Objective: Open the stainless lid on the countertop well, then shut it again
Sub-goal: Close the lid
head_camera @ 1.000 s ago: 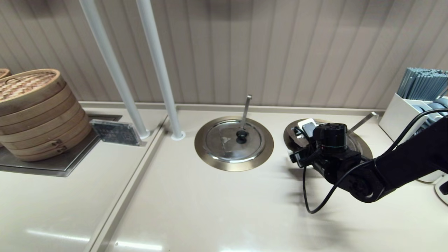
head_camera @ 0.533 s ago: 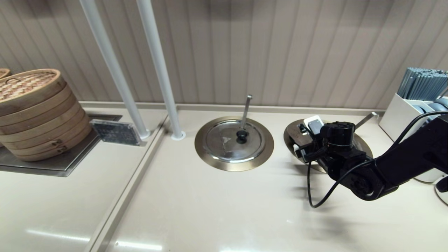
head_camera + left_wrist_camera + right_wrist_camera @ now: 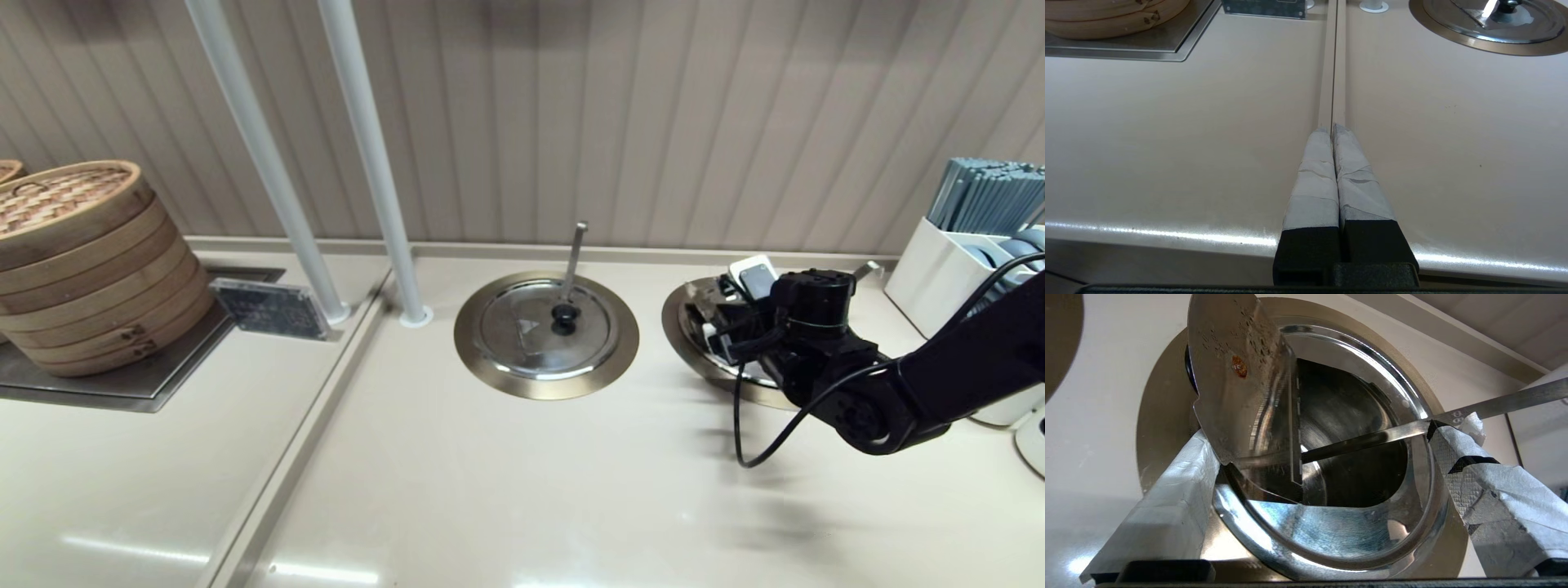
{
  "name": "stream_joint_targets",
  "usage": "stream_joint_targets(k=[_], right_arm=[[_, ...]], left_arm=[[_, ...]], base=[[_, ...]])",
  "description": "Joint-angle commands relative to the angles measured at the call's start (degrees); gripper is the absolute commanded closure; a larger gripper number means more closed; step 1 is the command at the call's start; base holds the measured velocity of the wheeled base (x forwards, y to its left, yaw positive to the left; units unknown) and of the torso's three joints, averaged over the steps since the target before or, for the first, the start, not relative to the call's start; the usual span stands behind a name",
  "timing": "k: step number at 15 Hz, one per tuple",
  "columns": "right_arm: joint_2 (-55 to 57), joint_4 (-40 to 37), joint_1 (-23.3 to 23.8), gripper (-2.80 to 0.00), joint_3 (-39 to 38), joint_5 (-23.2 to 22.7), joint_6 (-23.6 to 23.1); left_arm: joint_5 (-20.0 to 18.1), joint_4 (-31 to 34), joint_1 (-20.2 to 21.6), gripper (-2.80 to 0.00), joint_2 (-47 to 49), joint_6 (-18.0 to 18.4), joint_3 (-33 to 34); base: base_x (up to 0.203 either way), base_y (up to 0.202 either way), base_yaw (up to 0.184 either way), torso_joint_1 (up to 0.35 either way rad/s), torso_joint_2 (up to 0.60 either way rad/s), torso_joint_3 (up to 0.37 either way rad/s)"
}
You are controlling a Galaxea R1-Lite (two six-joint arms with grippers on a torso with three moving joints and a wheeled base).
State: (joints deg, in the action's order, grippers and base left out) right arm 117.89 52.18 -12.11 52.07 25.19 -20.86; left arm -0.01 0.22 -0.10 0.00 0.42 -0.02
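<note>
Beige worktop (image 3: 490, 490) under a ribbed wall, with the countertop well (image 3: 1167, 416) taken as landmark, at the right end. Stainless lid (image 3: 1237, 371) partly raised over the well: a hinged flap tipped up on edge along the well's left side, underside spotted, fold line running across the opening; dark bowl exposed beside it. Slanting ladle handle (image 3: 1494, 404) crossing the well, long axis running from the bowl up and out to the well's far right. Right pincer (image 3: 1327, 465) directly over the well, spread wide, one taped finger against the raised flap's lower edge, the other touching the ladle handle; nothing clamped. Left of the well, twin lid (image 3: 545, 327) lying flat and shut with an upright handle. Farther left, bamboo steamers (image 3: 77, 261). Left pincer (image 3: 1333, 132) pressed closed, empty, low over the worktop seam, well apart from the well.
</note>
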Motion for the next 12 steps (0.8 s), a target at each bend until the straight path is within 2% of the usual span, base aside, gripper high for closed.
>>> stream_joint_targets(k=[1, 6, 12], right_arm=[[-0.91, 0.37, 1.26, -2.80, 0.15, 0.13, -0.32], [-3.11, 0.31, 6.10, -2.80, 1.69, -0.09, -1.31], [-4.89, 2.71, 16.83, -2.80, 2.37, -3.11, -2.46]], left_arm=[[0.01, 0.02, 0.01, 0.00, 0.00, 0.02, -0.05], [0.01, -0.02, 0.01, 0.00, 0.00, 0.02, 0.01], [0.01, 0.03, 0.01, 0.00, 0.00, 0.02, -0.06]], base=[[0.000, 0.000, 0.000, 0.000, 0.00, 0.000], [0.000, 0.000, 0.000, 0.000, 0.00, 0.000], [0.000, 0.000, 0.000, 0.000, 0.00, 0.000]])
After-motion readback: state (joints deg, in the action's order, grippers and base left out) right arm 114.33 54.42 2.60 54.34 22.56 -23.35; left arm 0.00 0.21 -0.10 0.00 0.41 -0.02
